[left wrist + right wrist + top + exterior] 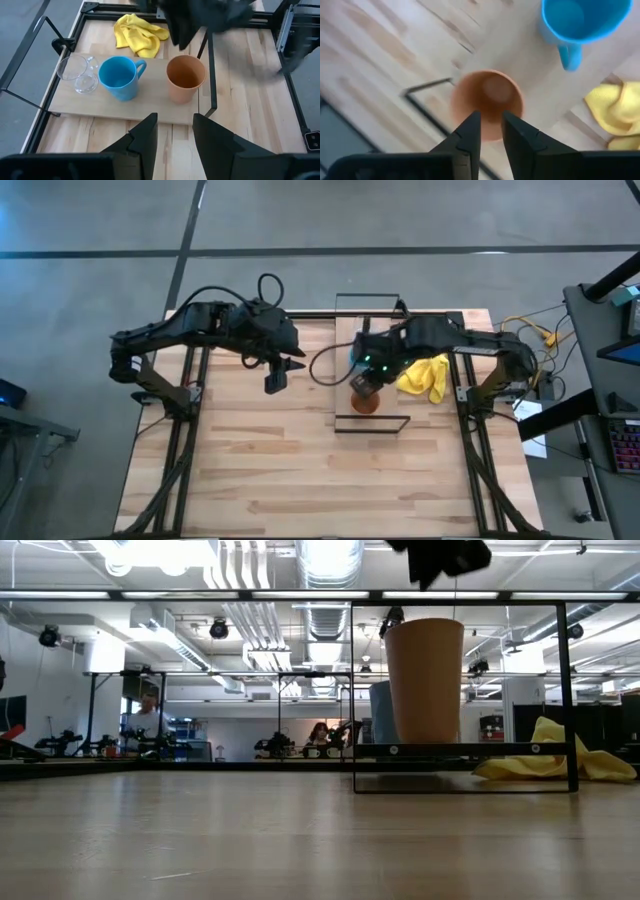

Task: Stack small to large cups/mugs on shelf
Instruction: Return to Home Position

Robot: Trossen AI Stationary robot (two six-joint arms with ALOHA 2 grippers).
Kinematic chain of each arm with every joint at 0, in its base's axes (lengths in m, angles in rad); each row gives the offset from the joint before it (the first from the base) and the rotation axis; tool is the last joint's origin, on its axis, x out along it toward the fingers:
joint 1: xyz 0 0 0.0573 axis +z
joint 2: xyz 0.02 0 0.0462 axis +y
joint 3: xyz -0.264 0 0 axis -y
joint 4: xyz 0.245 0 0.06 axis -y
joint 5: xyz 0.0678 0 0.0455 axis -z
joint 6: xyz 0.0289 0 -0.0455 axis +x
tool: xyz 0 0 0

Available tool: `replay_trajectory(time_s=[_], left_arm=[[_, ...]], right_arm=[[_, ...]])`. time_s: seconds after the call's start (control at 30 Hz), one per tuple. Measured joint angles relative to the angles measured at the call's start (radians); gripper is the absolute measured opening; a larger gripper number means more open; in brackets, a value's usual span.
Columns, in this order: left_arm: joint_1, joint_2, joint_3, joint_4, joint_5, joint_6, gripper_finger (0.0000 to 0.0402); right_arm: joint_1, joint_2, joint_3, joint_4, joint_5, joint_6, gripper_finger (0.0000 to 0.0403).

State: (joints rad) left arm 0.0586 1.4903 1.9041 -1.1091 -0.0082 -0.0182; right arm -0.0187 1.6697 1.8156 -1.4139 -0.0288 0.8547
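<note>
The brown-orange cup (186, 78) stands upright on its base at one end of the light-wood shelf board (125, 107). The light-blue mug (119, 77) stands beside it, and the clear glass cup (77, 75) is at the other end. My right gripper (491, 130) hovers just above the brown-orange cup (487, 100), pointing down. Its fingers are a narrow gap apart, and in the low view it (440, 560) is clear of the cup's rim (425, 622). My left gripper (275, 378) is open over the table, left of the shelf. In the high view the right arm hides the glass cup.
A crumpled yellow cloth (425, 375) lies on the table to the right of the shelf. The shelf's thin black wire frame (460, 604) rises around and above the cups. Bare tabletop (300, 470) stretches toward the near edge. People are in the room beyond the table.
</note>
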Motion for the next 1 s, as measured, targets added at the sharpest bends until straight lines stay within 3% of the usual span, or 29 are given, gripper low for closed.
replay_trajectory(time_s=[0.27,0.53,0.7,0.87,1.0], left_arm=[[0.000,-0.053,0.003,0.000,0.000,-0.001,0.0111],[0.000,-0.140,0.003,0.000,0.000,-0.002,0.0111],[0.000,-0.217,0.003,-0.002,0.000,-0.025,0.0111],[0.000,-0.309,0.003,-0.056,0.003,-0.139,0.0111],[-0.001,-0.382,-0.001,-0.114,0.003,-0.159,0.0111]], right_arm=[[0.001,-0.004,0.315,-0.050,-0.001,-0.061,0.0071],[0.011,-0.004,0.533,-0.085,-0.001,-0.111,0.0080],[0.070,-0.045,0.527,-0.130,-0.001,-0.253,0.0075],[0.171,-0.077,0.516,-0.157,0.014,-0.282,0.0070],[0.282,-0.097,0.510,-0.157,0.142,-0.340,0.0073]])
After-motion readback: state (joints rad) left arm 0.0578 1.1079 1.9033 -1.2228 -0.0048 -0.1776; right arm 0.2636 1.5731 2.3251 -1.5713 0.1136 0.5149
